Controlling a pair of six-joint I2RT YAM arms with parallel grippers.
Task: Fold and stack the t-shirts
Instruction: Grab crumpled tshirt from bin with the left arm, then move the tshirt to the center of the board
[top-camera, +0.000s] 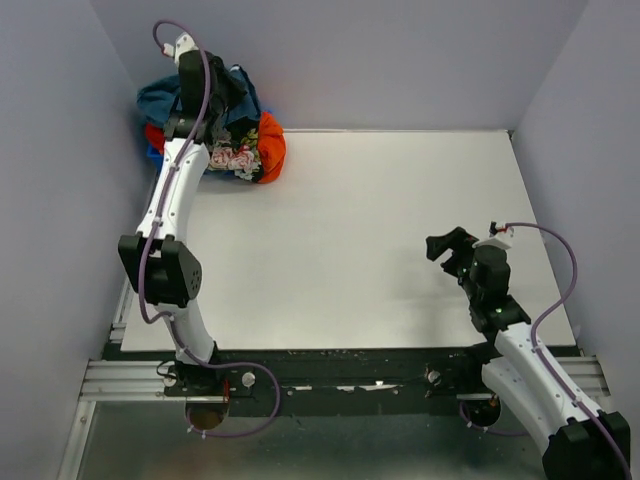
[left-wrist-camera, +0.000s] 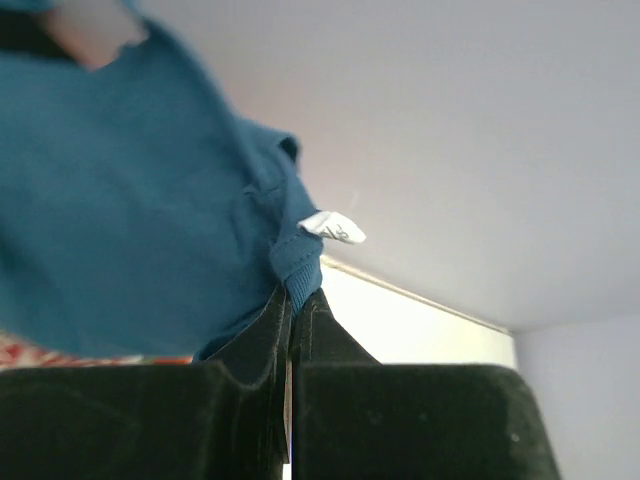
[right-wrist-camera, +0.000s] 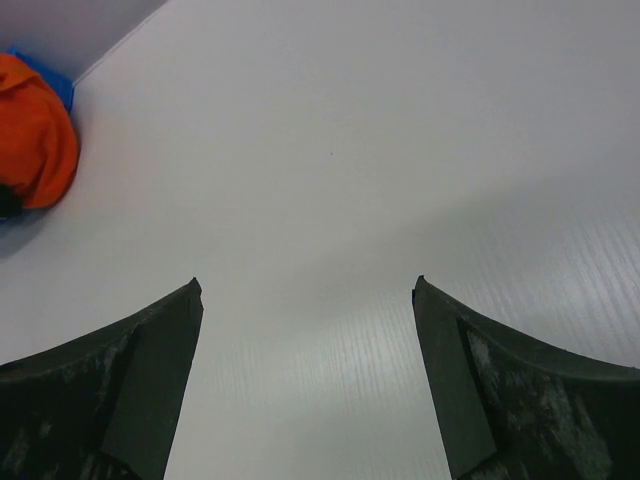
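A heap of t-shirts lies at the table's far left corner: a teal-blue one (top-camera: 158, 98) on top, an orange-red one (top-camera: 272, 145) at the right, a black flowered one (top-camera: 236, 158) in front. My left gripper (top-camera: 228, 95) is over the heap, shut on the ribbed collar of the teal-blue t-shirt (left-wrist-camera: 130, 220), which hangs up from the fingertips (left-wrist-camera: 297, 296) with its white label (left-wrist-camera: 333, 228) showing. My right gripper (top-camera: 448, 243) is open and empty above bare table near the right; the orange-red t-shirt (right-wrist-camera: 35, 130) shows far off in its view.
A blue bin edge (right-wrist-camera: 55, 82) peeks from behind the orange-red shirt. Grey walls stand close on the left, back and right. The white table (top-camera: 370, 240) spreads between the arms.
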